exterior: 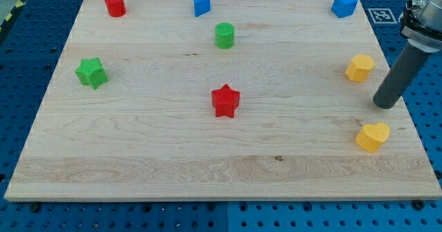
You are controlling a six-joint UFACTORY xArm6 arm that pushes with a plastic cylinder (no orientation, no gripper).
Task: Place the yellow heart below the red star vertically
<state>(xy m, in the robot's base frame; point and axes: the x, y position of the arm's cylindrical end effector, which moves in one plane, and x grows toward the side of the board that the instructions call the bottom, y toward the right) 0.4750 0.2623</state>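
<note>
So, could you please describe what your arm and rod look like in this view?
My tip ends a smooth, straight, dark grey cylindrical rod. The rod runs up into a wider, silvery metal collar at the view's right edge. No cables or markings show on it.

A pale wooden board point(173, 156) lies on a blue perforated table point(27, 59)

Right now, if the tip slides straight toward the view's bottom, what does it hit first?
Probably the yellow heart. My tip sits just above it and slightly to the view's right, so contact may be glancing on its right lobe; depth is hard to judge.
</note>
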